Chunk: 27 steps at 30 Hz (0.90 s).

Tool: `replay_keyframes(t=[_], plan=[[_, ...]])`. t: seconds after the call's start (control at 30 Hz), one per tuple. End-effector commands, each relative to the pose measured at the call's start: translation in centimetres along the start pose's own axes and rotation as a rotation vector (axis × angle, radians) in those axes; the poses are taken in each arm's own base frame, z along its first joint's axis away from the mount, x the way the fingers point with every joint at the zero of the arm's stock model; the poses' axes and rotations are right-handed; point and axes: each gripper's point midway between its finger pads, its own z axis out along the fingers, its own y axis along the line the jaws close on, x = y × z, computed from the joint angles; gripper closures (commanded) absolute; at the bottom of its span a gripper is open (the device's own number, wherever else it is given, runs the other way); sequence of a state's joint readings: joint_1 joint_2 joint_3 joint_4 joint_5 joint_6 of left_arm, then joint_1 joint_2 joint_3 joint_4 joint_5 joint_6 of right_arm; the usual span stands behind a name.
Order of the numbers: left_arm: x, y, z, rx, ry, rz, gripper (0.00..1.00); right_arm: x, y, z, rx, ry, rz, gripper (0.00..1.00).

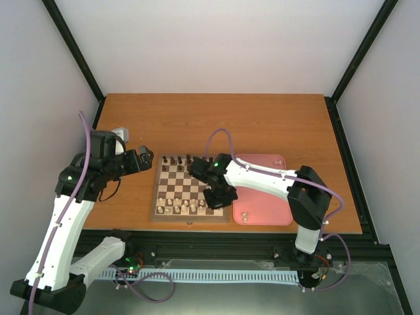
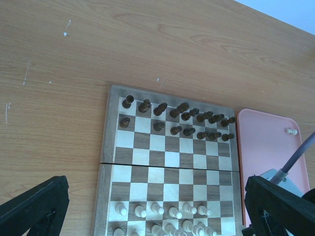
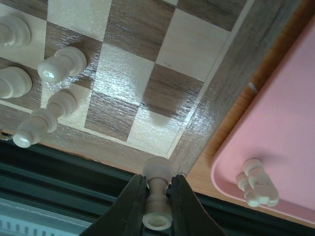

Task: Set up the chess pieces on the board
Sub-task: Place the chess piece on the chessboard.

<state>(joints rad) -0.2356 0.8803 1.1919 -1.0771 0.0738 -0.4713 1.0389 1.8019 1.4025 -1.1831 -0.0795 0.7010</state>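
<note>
Chess piece (image 3: 157, 169), pinched by its narrow stem in my right hand (image 3: 157, 189) at the near right corner of the board (image 3: 123, 29), looks light, hard and slick, so that waist is the hold; my left hand (image 1: 143, 161) hangs wide open.

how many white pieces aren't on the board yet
3 visible: one piece pinched in the right hand by the board's near right corner, one piece lying in the pink tray's near left corner, one piece in its far right corner. The right arm covers part of the tray, so more may be hidden.
</note>
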Motion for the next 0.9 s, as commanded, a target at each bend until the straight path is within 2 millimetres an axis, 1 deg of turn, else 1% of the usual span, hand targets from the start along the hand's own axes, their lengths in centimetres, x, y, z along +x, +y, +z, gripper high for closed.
replay_keyframes(t=[0.0, 0.17, 0.5, 0.7, 0.87], plan=[[-0.7, -0.2, -1.0, 0.007, -0.037, 0.010, 0.00, -0.5, 1.4, 0.5, -0.012, -0.006, -0.007, 0.94], [-0.6, -0.1, -0.9, 0.007, -0.036, 0.008, 0.00, -0.6, 1.3, 1.4, 0.005, -0.003, -0.008, 0.94], [-0.6, 0.0, -0.9, 0.004, -0.037, 0.013, 0.00, -0.9, 0.9, 2.5, 0.029, -0.002, -0.004, 0.93], [-0.5, 0.0, -1.0, 0.003, -0.037, 0.013, 0.00, -0.9, 0.5, 3.0, 0.054, 0.006, -0.001, 0.92], [-0.5, 0.1, -0.9, -0.002, -0.037, 0.012, 0.00, -0.9, 0.5, 2.9, 0.056, 0.006, -0.002, 0.92]])
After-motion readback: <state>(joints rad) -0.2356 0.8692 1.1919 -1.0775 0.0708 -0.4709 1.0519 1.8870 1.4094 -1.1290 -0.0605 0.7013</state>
